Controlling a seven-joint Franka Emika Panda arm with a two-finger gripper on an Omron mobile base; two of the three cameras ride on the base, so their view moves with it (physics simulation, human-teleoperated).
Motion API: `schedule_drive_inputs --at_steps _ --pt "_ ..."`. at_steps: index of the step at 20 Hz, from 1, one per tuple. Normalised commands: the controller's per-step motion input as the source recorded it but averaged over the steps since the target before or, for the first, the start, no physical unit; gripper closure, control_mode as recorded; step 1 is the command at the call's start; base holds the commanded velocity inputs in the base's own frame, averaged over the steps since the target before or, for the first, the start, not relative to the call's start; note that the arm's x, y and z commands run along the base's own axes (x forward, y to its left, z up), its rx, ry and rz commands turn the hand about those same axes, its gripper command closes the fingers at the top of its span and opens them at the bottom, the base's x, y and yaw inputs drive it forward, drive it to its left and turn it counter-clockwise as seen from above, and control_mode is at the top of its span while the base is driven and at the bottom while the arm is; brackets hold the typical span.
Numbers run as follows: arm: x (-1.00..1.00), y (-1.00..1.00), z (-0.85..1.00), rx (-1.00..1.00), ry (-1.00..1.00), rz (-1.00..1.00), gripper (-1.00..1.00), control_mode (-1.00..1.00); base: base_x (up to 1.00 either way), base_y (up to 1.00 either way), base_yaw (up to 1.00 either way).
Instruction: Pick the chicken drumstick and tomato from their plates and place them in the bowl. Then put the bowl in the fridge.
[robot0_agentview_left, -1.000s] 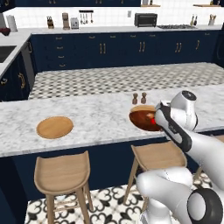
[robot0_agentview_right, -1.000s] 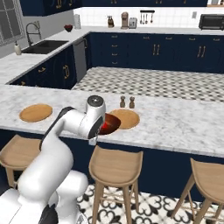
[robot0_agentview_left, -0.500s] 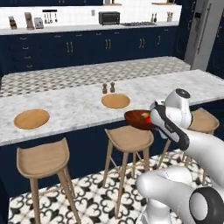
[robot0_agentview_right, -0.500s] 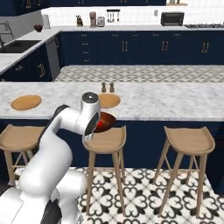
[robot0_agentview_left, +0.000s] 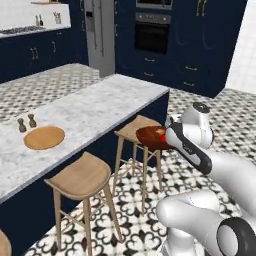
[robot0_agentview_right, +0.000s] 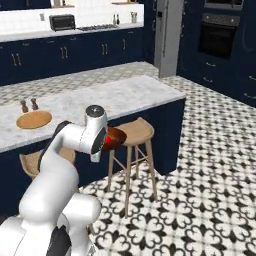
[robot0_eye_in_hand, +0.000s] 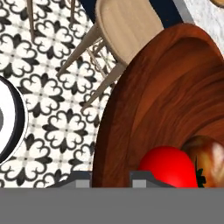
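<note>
A rendered kitchen with navy cabinets and a black-and-white patterned floor. At the far left of the left base view, a marble island (robot0_agentview_left: 95, 107) runs back toward the room. On it lies one wooden plate (robot0_agentview_left: 44, 137), bare, with two small shakers (robot0_agentview_left: 26, 123) standing just beside it at its far edge. Below the island's near edge stand wooden stools (robot0_agentview_left: 80, 176), one close to the camera and another (robot0_agentview_left: 142, 129) farther along.

Right of that second stool, the white arm holds the bowl (robot0_agentview_left: 151, 137) in the air beside the island, above the floor, roughly at counter height. The gripper (robot0_agentview_left: 167, 139) is clenched on the bowl's rim; its fingertips are hidden behind the bowl and the wrist here. In the right base view the bowl (robot0_agentview_right: 115, 138) shows as a dark reddish edge sticking out from behind the wrist, just in front of a stool (robot0_agentview_right: 136, 131), with the plate (robot0_agentview_right: 34, 119) well apart on the island to the left.

The hand view looks into the bowl (robot0_eye_in_hand: 148, 109) from its rim. The tomato (robot0_eye_in_hand: 168, 168) sits low inside it, touching the drumstick (robot0_eye_in_hand: 209, 155), whose brown rounded end shows at the right edge. A stool seat (robot0_eye_in_hand: 124, 22) and patterned floor lie beyond the bowl.

At the back of the room, the grey fridge (robot0_agentview_left: 99, 35) stands closed between navy cabinets, with a built-in oven (robot0_agentview_left: 153, 32) to its right; in the right base view the fridge (robot0_agentview_right: 167, 35) is upper right of centre.
</note>
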Motion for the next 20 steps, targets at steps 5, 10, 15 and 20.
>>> schedule_drive_inputs --at_steps 5,10,15,20 --pt "0.00 0.00 0.00 0.00 0.00 0.00 1.00 1.00 0.09 0.03 -0.88" --pt "0.00 0.00 0.00 0.00 0.00 0.00 1.00 1.00 0.91 0.00 -0.54" --pt "0.00 0.00 0.00 0.00 0.00 0.00 1.00 1.00 1.00 0.00 -0.16" --pt "0.00 0.00 0.00 0.00 0.00 0.00 1.00 1.00 1.00 0.00 -0.01"
